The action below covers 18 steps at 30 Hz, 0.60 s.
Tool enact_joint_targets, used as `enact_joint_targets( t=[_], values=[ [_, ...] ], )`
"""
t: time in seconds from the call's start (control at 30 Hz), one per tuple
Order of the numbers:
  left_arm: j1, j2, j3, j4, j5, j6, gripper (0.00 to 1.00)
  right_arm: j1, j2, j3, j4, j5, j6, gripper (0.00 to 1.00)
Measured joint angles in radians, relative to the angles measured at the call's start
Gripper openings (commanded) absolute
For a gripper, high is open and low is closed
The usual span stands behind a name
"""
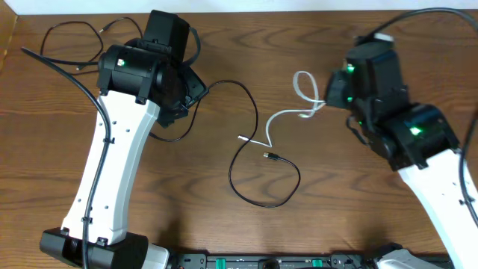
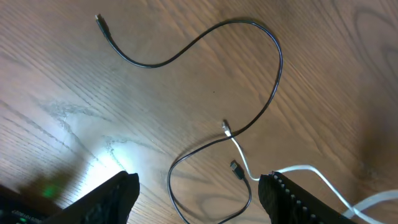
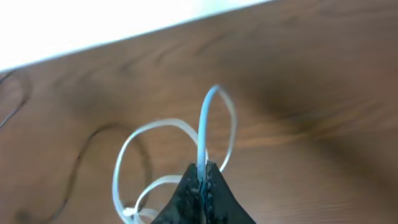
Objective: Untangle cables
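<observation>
Grip check: my right end effector [image 3: 202, 182] is pinched shut on the white cable [image 3: 203, 121], whose far end crosses a black cable [image 2: 278, 62] on the tabletop [image 1: 336, 194]. Left end effector [image 2: 198, 185] hangs spread apart above. Best to draw white away slowly and low, watching the crossing for snags.

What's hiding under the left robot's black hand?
From above, the middle black cable runs under the open left gripper and disappears. The left wrist camera shows it continuing over the wooden table to its plug. Anything beneath the arm's body is covered.
</observation>
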Motion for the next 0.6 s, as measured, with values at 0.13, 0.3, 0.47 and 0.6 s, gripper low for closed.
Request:
enact_joint_targets(
  t=[0.13,0.3,0.47,0.6],
  values=[
    [0.000,0.000,0.000,0.000,0.000,0.000,0.68,-0.042,-0.026,0.001,-0.068,0.150,0.020,0.01],
    [0.000,0.000,0.000,0.000,0.000,0.000,0.68,-0.187,-0.023,0.001,-0.167,0.270,0.105,0.01],
    [0.000,0.000,0.000,0.000,-0.003,0.000,0.68,-0.407,-0.023,0.001,-0.180,0.306,0.165,0.01],
    [0.000,0.000,0.000,0.000,-0.003,0.000,0.68,-0.540,-0.023,0.001,-0.183,0.255,0.190,0.01]
  ],
)
